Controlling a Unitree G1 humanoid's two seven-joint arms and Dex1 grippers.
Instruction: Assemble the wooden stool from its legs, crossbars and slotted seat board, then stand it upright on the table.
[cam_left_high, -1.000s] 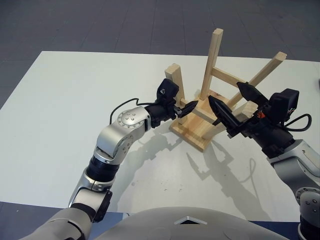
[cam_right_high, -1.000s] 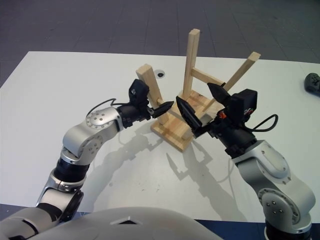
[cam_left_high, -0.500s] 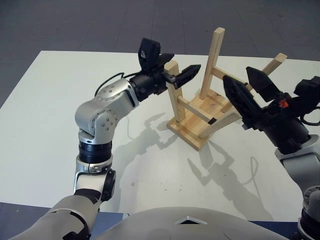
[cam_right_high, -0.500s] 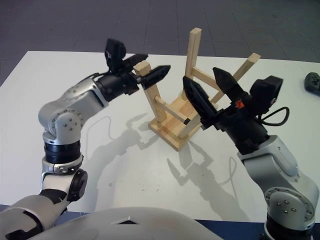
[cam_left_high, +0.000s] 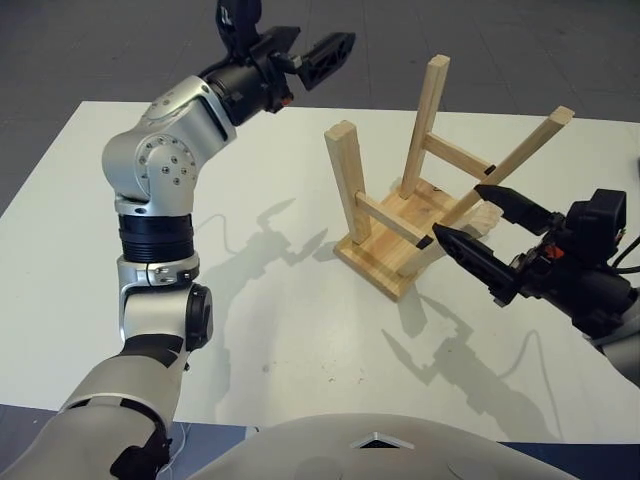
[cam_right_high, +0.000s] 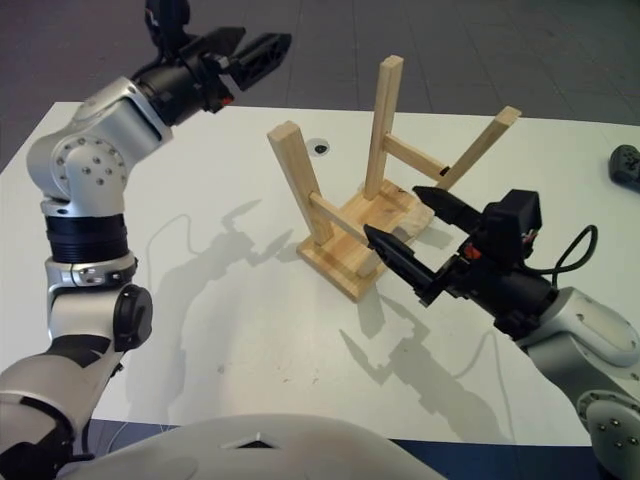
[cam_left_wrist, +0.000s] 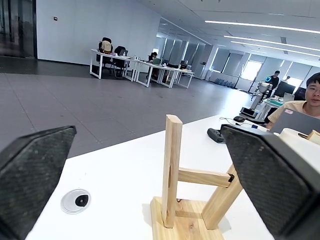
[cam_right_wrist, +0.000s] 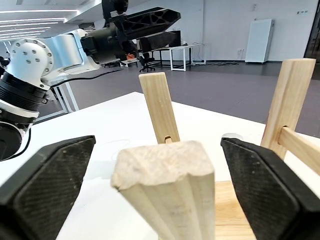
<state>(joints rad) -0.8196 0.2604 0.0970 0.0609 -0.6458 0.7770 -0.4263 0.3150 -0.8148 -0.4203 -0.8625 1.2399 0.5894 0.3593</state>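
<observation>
Upside down on the white table (cam_left_high: 150, 250), right of its middle: the stool (cam_left_high: 395, 215), lying flat on the slotted seat board (cam_left_high: 380, 268), with legs (cam_left_high: 425, 120) in the air and crossbars (cam_left_high: 457, 155) tying them together. Among those, three standing tall and splayed, plus one leg (cam_right_wrist: 165, 190) on the near right, just as tall and splayed, its long axis running from the board up and out toward the right wrist. Around the free end of that piece, with a gap on either side: the right gripper (cam_left_high: 466, 216), spread wide, one finger to each flank of the wood, nothing clamped. Much farther out, raised high over the table's far left and well apart from any wood: the left gripper (cam_left_high: 325, 38), likewise spread and empty, aimed roughly back toward the stool. Looks assembled already, so probably only the turn onto its feet left to do. Nearer by far for that: the right arm, already lined up along the near-right leg and needing little more than to close. Worth minding the tall legs swinging round as the board lifts off the table.
</observation>
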